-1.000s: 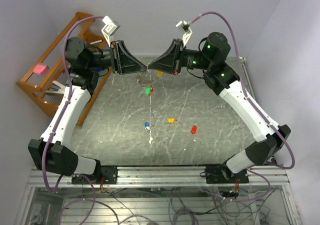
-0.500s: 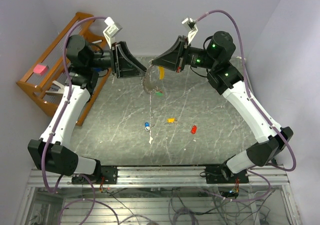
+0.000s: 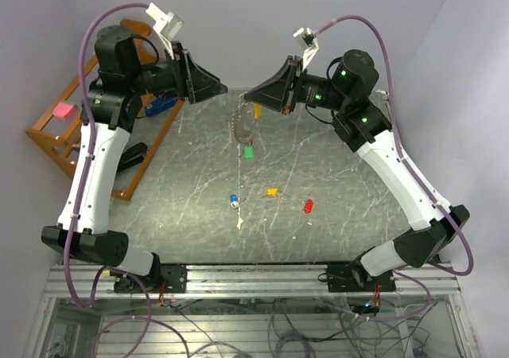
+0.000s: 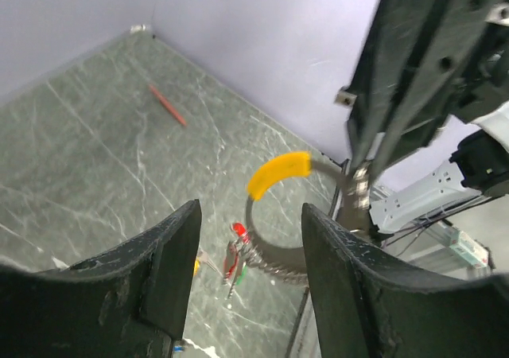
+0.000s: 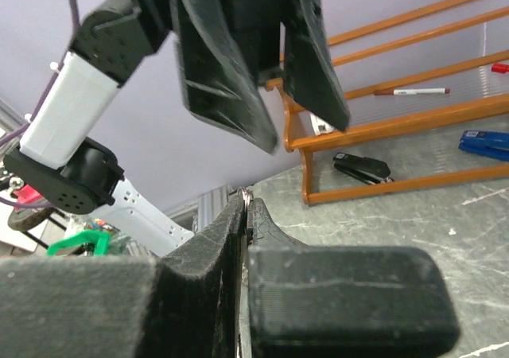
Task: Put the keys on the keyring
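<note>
Right gripper, jaws shut, pinches thin silvery chain keyring w/ curved yellow banana-shaped piece, holding it in mid-air over far side of grey marble-look table. Small green-headed key dangles at ring's lower end. Left gripper, opp., jaws apart and holding nothing, hangs near ring w/o touching. Blue-headed key, orange-yellow key and red key lie loose nr table centre. Thin orange-red pencil lies nr far wall.

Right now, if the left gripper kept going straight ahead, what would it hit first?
Most likely the keyring, hanging from the shut right gripper ahead of the open left gripper; depth is unclear, so that gripper might come first.
</note>
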Available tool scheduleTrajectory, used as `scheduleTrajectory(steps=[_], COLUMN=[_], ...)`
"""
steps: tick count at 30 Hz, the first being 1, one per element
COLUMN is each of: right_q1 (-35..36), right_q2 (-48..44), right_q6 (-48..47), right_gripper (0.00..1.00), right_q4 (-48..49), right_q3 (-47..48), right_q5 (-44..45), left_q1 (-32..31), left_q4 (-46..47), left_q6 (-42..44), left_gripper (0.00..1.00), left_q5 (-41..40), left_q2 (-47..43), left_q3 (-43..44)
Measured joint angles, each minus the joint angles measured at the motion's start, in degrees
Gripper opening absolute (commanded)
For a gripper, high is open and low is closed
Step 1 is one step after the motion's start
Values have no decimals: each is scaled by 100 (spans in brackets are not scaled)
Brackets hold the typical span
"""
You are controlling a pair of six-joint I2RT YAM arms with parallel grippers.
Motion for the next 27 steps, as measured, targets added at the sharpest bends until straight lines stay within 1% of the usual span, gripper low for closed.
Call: scheduleTrajectory(steps=[4,7,9,14,20,24,27], right_q1=[-11,-13,-11,-11,-9,-9,-7], right_q2=[-52,-55,-66,-107,-133,-262,-341], right_q6=[7,94,203,354,348,348,382], right_gripper=[0,0,0,0,0,0,0], right_q4=[37,234,455,717,737,750,874], right_q3=[-2,-55,-197,-608,-708,-713,-769], right_q5=[94,149,212,468,850,1073,1191], left_q1=[4,2,-9,-74,-42,-28,-31], left_q4=[-7,275,638,1368,1744,2190,2334], left_q6=[-144,-549,-925,-1539,-1735,-2033,-2146], left_gripper=[64,64,65,65,71,72,72], left_q5=[-79,13,107,323,461,546,586], left_q2=[-127,-267,-319,-310,-319,-385,-407], left_q3=[-706,-1327,-1617,-1587,-1084,-1185,-1370])
